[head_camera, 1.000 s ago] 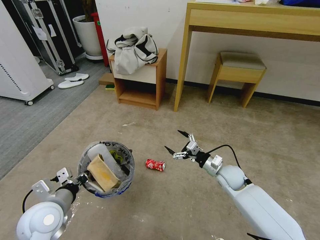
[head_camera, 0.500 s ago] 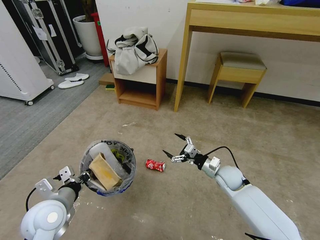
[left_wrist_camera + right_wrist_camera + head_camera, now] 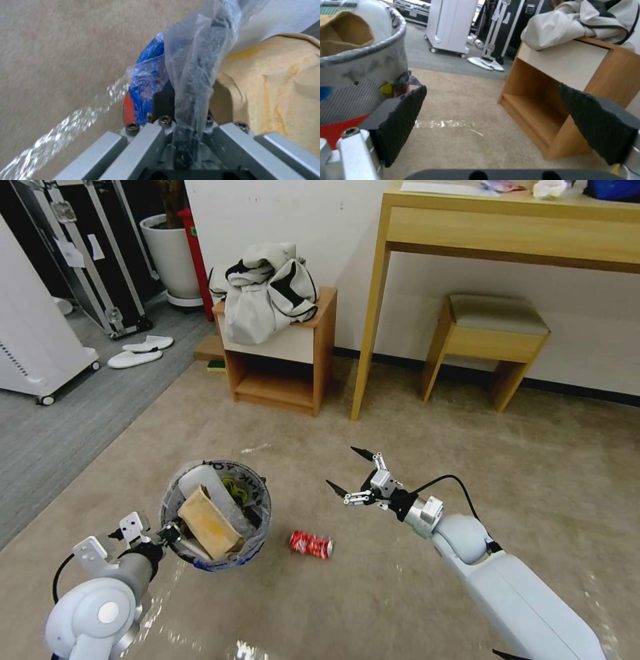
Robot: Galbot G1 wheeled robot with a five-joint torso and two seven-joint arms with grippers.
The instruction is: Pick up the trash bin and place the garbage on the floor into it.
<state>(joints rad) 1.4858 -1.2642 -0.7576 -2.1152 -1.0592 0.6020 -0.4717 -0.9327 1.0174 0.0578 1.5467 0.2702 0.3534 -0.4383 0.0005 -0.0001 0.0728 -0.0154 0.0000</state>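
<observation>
While the left gripper (image 3: 167,533) holds the bin (image 3: 215,513) off the carpet (image 3: 467,460), pinched on its rim and bag as the left wrist view shows, the job looks well along: a cardboard scrap (image 3: 208,523) and a white piece, probably the slipper, already sit inside. The can (image 3: 311,544) is the biggest bit of litter I can make out on the floor, lying on its side just right of the bin. The right gripper (image 3: 352,475) hangs in the air beyond the can with its fingers spread wide and nothing between them. The step in hand, I would say, is fetching the can; that calls for the right arm to drop and draw back over it, then close across its narrow body. Against the earlier frames the whole room has slid, so the camera moved: the can now lies nearer the robot, and both grippers sit much as they did half a second ago.
</observation>
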